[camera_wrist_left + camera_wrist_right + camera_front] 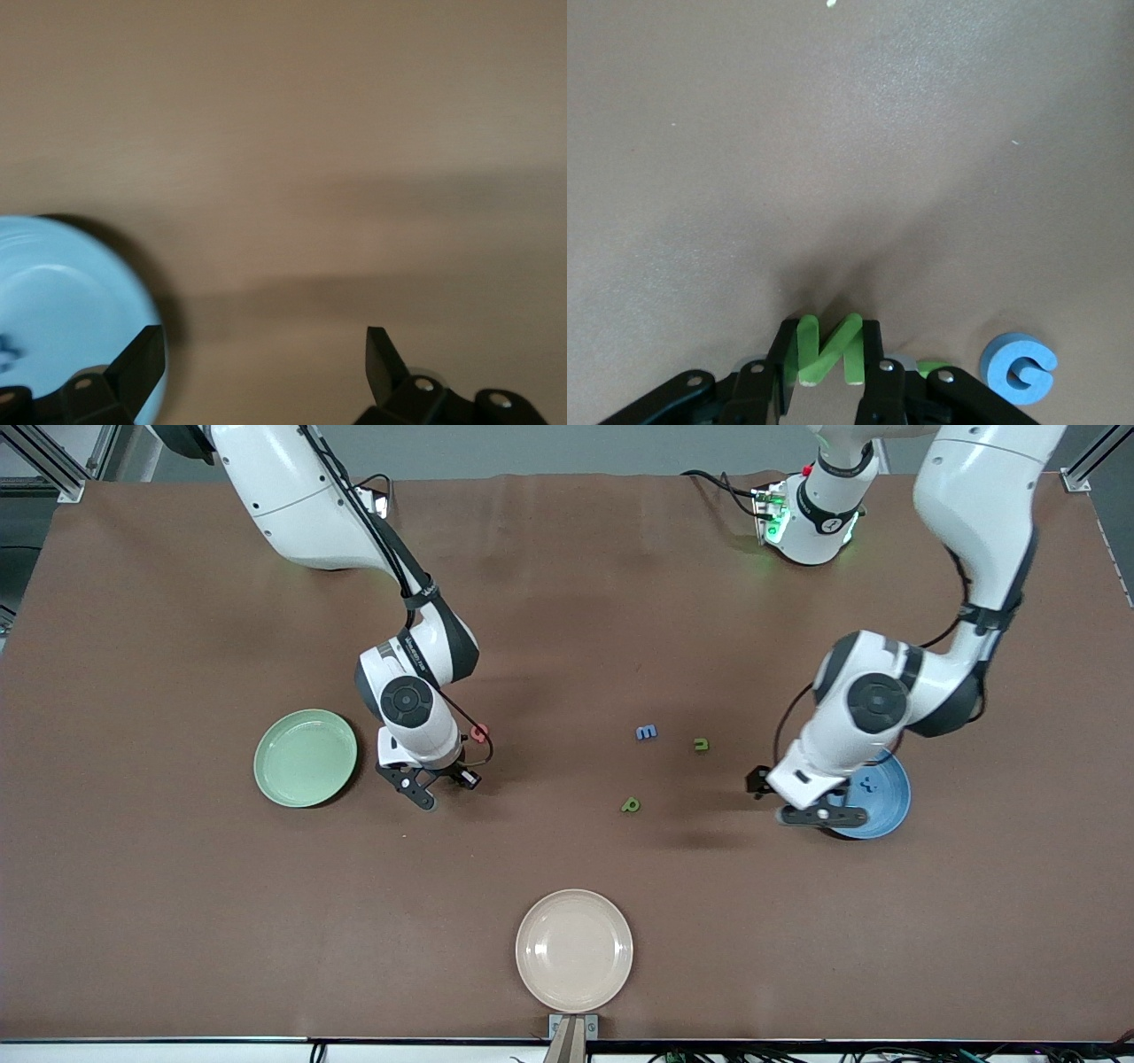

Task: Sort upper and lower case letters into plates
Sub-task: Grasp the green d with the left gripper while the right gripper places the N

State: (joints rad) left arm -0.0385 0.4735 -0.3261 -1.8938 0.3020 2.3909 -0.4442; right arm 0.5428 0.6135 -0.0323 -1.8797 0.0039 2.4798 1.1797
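Cream plate (574, 950) nearest the camera, at the table's near edge, not part of the sorting. Pale green plate (306, 758) toward the right arm's end, bare for now. Blue plate (886, 797) toward the left arm's end, something dark blue already in it. Right gripper (828, 376) bent low beside the green plate, pinching a green letter N (827, 349), likely to carry it over. Blue G (1019, 367) just beside. Left gripper (264, 354) spread wide, hanging over the blue plate's rim, likely after a drop. Blue letter (646, 732) and two green letters (701, 744) (630, 805) waiting mid-table.
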